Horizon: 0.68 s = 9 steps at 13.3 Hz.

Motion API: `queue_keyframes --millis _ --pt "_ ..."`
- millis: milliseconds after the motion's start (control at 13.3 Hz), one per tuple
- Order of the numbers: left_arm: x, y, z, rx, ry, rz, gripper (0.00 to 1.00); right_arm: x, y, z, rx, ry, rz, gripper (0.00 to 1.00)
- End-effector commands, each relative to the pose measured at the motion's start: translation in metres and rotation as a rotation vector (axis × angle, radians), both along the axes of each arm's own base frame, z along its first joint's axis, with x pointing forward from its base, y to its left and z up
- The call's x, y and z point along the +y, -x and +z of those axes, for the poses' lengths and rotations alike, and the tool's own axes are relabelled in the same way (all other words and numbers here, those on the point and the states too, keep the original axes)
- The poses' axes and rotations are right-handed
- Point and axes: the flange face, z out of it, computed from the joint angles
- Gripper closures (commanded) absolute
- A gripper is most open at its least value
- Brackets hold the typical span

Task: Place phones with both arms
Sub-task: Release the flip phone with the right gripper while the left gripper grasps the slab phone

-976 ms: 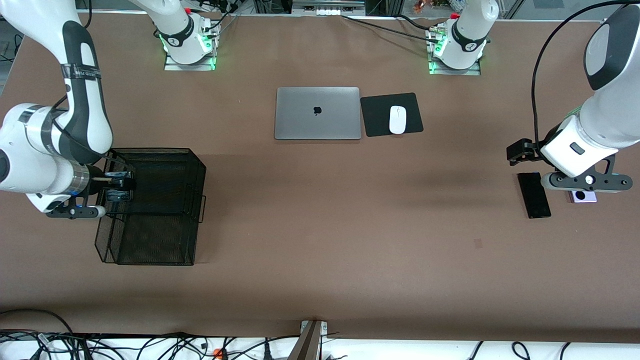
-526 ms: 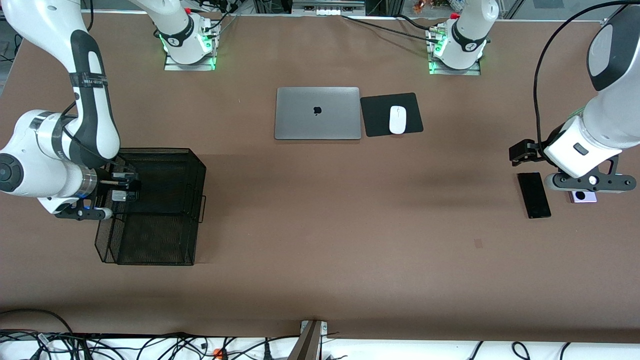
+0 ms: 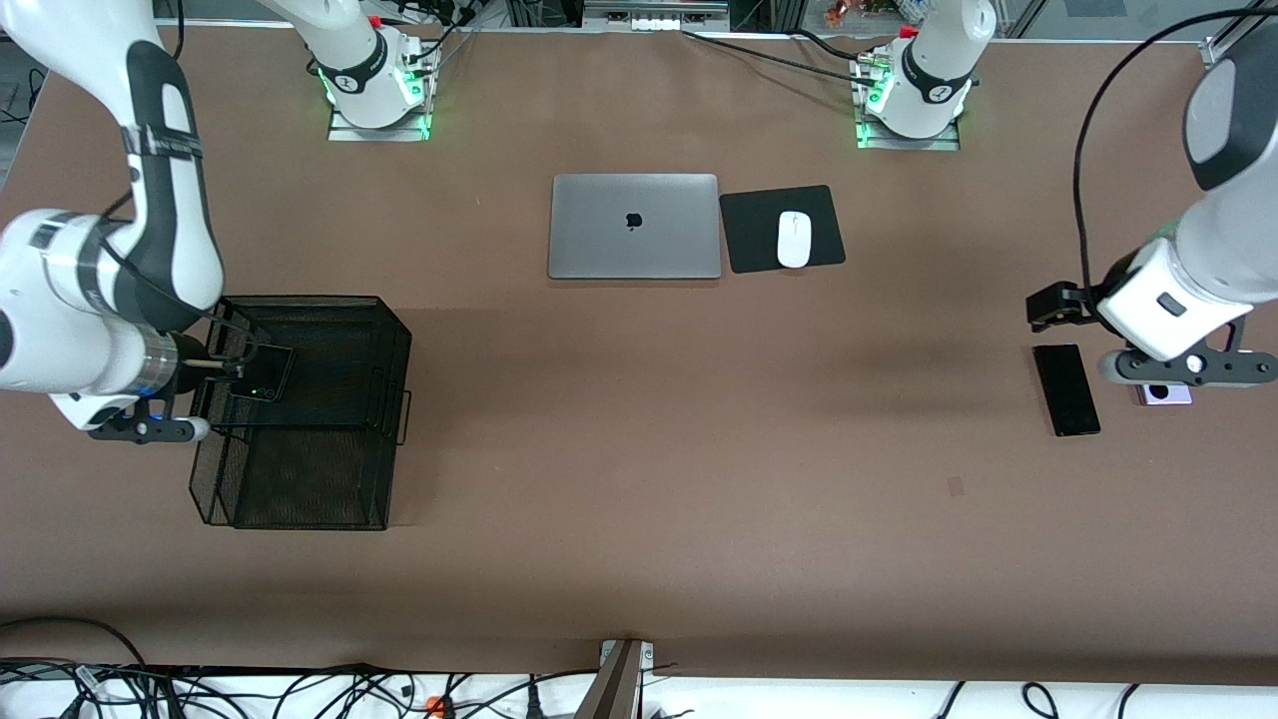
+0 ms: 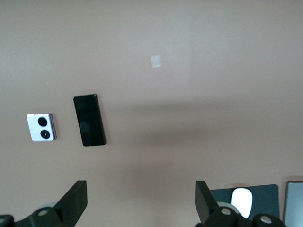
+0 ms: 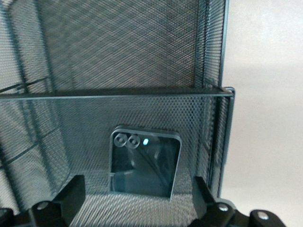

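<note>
The small squarish black phone [image 3: 262, 373] [image 5: 144, 163] rests on mesh inside the black wire basket [image 3: 329, 439] [image 5: 118, 94] at the right arm's end of the table. My right gripper [image 3: 222, 369] [image 5: 137, 201] hangs open just off that phone, with nothing between its fingers. At the left arm's end, the long slim black phone [image 3: 1066, 389] [image 4: 89, 119] and the lavender phone [image 3: 1164, 392] [image 4: 40, 127] lie flat side by side on the table. My left gripper [image 3: 1170, 367] [image 4: 140, 201] hovers open above them, roughly over the lavender one, and holds nothing.
A shut silver laptop [image 3: 634, 226] and a white mouse [image 3: 794, 239] on a black pad [image 3: 749, 245] sit mid-table near the arm bases. Bare brown table lies between the basket and the two phones.
My right gripper has opened and let go of the small black phone, which now rests in the basket. The left arm has drifted slightly toward its own end of the table.
</note>
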Motion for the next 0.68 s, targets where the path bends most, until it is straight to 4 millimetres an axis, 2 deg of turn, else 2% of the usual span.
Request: queue_keyframes --millis 0,150,300,451,601 --pt "0.043 -0.012 -0.055 0.055 0.001 0.026 0.0 0.007 0.002 0.063 0.009 -0.02 -0.01 0.0" --pt "0.072 -0.011 -0.093 0.036 0.007 0.058 0.0 0.008 0.007 0.093 0.033 -0.021 -0.006 0.0" --pt "0.128 -0.011 -0.126 -0.034 0.012 0.053 0.0 0.013 0.016 0.128 0.037 0.0 -0.002 0.0" --pt "0.172 -0.012 -0.179 -0.049 0.044 0.004 0.0 0.024 0.024 0.151 0.02 0.001 -0.012 0.0" --pt "0.2 -0.01 -0.232 -0.018 0.072 0.022 0.0 0.035 0.031 0.167 -0.002 -0.004 -0.022 0.0"
